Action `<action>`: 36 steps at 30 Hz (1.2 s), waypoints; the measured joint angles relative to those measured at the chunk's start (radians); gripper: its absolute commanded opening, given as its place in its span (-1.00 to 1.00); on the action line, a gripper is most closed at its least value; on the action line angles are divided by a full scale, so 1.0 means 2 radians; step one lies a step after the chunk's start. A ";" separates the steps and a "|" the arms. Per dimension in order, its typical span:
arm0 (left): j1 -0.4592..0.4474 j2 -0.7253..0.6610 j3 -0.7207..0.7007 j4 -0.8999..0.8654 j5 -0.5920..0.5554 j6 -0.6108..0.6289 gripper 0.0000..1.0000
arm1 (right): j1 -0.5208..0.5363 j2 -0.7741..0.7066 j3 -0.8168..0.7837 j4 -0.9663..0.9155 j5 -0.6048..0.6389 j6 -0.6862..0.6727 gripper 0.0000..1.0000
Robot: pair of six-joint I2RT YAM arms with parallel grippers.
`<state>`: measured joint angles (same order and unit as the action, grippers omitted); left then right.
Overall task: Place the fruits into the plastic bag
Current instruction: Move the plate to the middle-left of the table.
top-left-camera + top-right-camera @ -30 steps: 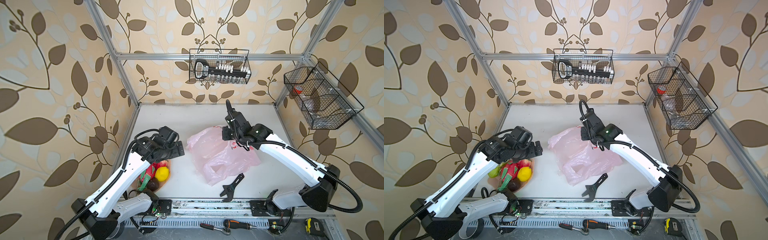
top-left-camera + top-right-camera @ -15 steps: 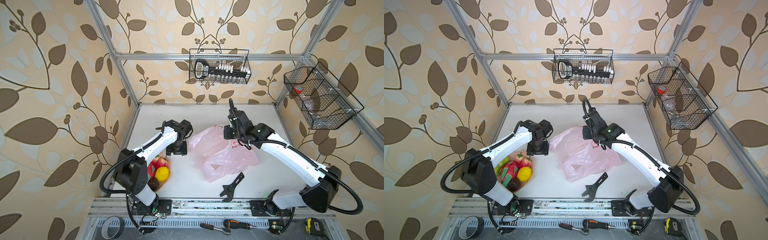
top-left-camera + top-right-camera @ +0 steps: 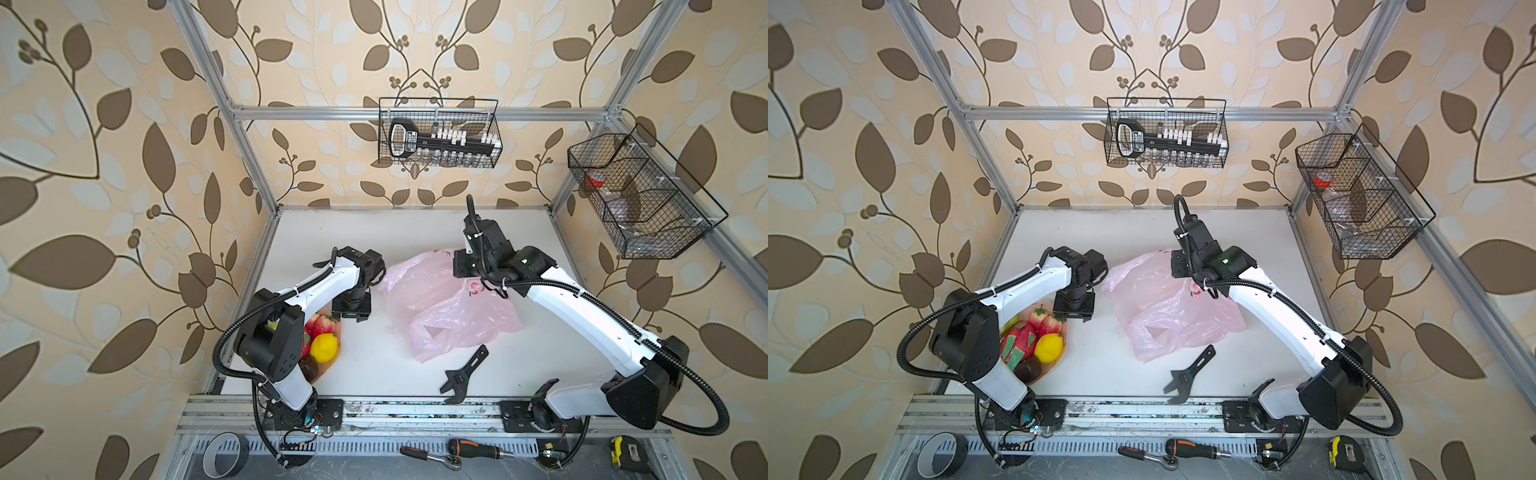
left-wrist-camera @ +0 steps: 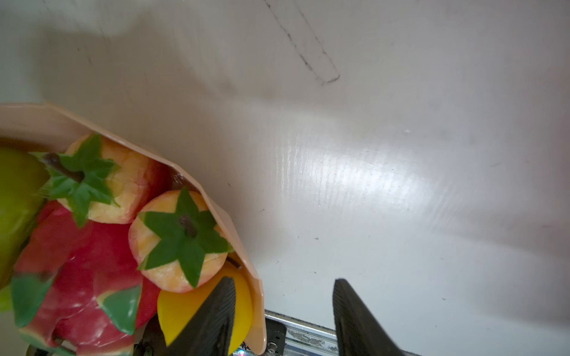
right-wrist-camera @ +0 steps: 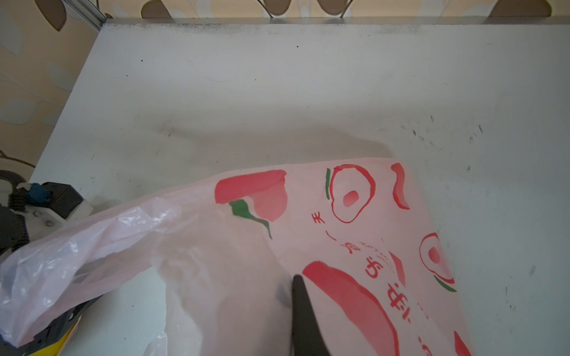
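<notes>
- The left gripper (image 4: 282, 311) hangs over the edge of the peach faceted plate (image 4: 243, 265). Its ribbed black fingers (image 4: 216, 314) are partly spread and clasp nothing.
- One finger lies over the yellow lemon (image 3: 1048, 348), the other over the bare white table (image 3: 374, 374).
- The right gripper (image 5: 296, 280) is closed on a fold of the thin, translucent pale pink plastic bag (image 3: 440, 307) and holds that part raised.
- The rest of the bag lies crumpled at mid-table, apart from the plate, with red printed marks beside the grip.
- The fruits all sit on the plate near the left arm's base. Beside the lemon are a red-pink dragon fruit (image 3: 1017, 345) with green scales, two red strawberries (image 3: 1046, 320), a dark purple round fruit (image 3: 1027, 370) and a green piece (image 3: 1009, 324).
</notes>
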<state>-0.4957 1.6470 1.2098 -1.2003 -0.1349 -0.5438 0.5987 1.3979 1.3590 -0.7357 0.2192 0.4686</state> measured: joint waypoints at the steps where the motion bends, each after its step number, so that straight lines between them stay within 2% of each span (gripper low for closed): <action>1: 0.000 0.000 -0.002 0.001 -0.001 -0.001 -0.03 | -0.003 -0.001 -0.003 0.001 -0.002 -0.001 -1.00; 14: 0.000 0.021 -0.026 0.013 -0.019 -0.005 -0.26 | -0.027 -0.018 -0.028 0.004 -0.013 -0.007 -1.00; 25: 0.000 0.026 -0.027 0.009 -0.044 -0.002 -0.71 | -0.034 -0.023 -0.038 0.007 -0.019 -0.012 -1.00; 31: 0.000 0.026 -0.027 0.000 -0.046 -0.002 -0.82 | -0.039 -0.025 -0.042 0.010 -0.020 -0.013 -1.00; 34: 0.000 0.026 -0.027 -0.001 -0.047 -0.001 -0.97 | -0.039 -0.025 -0.045 0.010 -0.022 -0.013 -1.00; 36: 0.000 0.026 -0.027 -0.002 -0.047 0.000 -1.00 | -0.039 -0.025 -0.045 0.011 -0.022 -0.013 -1.00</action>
<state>-0.4957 1.6997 1.1568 -1.2037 -0.2283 -0.5442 0.5213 1.3476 1.2697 -0.7143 0.1749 0.4431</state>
